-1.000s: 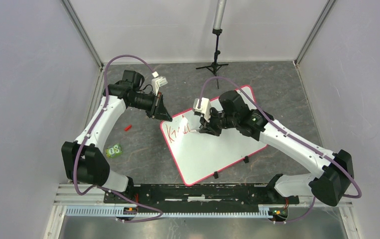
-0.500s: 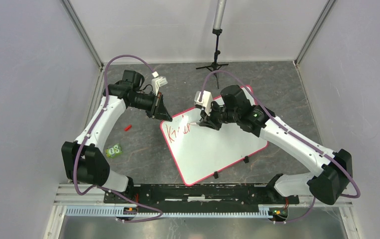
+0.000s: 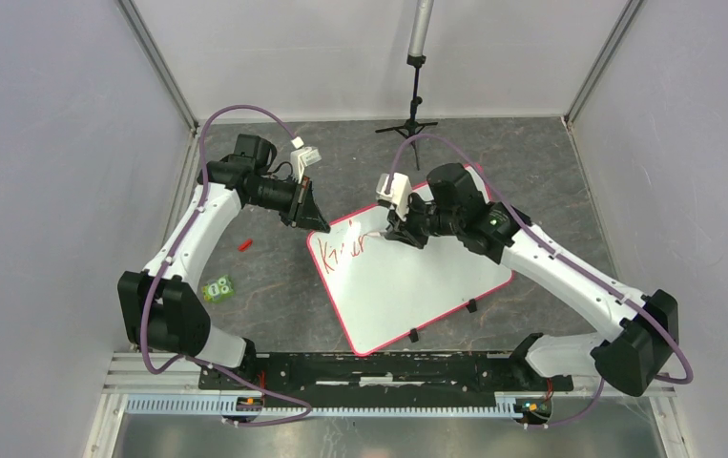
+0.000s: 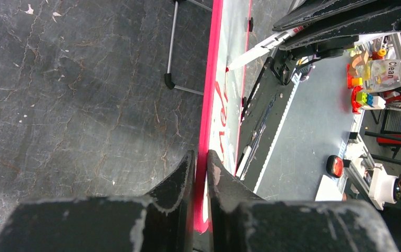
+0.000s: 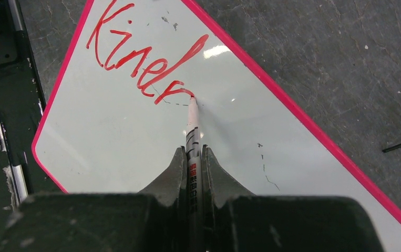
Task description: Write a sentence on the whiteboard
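**Q:** Which step is in hand, and how are the tools set?

**A:** The first word is being written. The left tool (image 4: 199,157) is clamped on the red-pink rim at the left corner of the whiteboard (image 3: 417,286). The board is thereby steadied where it sits raised and askew above the dark surface (image 3: 341,153), between the two arms. Of the sentence (image 5: 135,58), "Kind" and one fresh stroke are legible in red near that corner. A red marker (image 5: 193,126) is gripped tightly by the right tool (image 5: 193,152), and its tip is pressed on the end of that stroke.

**Q:** What is called for next?

**A:** Judging by the unfinished word, the tip is to be carried rightward along the same line. Contact is to be kept light, and the clamp on the rim is to be maintained.

**Q:** What differs from one second ago?

**A:** One more stroke has been added, and the right tool has been shifted toward the back. The left tool is unchanged.
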Motion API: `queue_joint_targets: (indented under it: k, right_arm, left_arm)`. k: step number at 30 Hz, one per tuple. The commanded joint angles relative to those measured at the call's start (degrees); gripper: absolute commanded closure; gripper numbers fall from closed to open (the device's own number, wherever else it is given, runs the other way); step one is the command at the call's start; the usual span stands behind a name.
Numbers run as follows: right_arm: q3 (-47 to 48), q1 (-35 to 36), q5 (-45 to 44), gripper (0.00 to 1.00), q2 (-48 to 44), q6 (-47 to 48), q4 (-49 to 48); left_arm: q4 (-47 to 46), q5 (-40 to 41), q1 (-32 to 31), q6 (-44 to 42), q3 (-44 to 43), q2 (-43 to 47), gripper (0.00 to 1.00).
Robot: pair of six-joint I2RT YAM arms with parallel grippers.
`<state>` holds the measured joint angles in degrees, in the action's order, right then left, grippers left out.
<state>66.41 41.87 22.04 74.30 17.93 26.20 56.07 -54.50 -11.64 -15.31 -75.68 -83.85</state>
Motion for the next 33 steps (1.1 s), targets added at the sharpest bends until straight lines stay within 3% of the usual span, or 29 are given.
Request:
queue_joint_targets:
  k: [1, 33]
  right_arm:
    - [-1.7, -0.6, -2.0, 1.00, -1.8, 0.4, 0.5]
    - [1.5, -0.1, -1.6, 1.00, -0.8, 2.7, 2.5]
  left_arm:
    - [-0.4, -1.0, -0.1, -0.2, -0.5, 0.0, 0.98]
    - [-0.4, -1.2, -0.2, -0.4, -0.1, 0.0, 0.98]
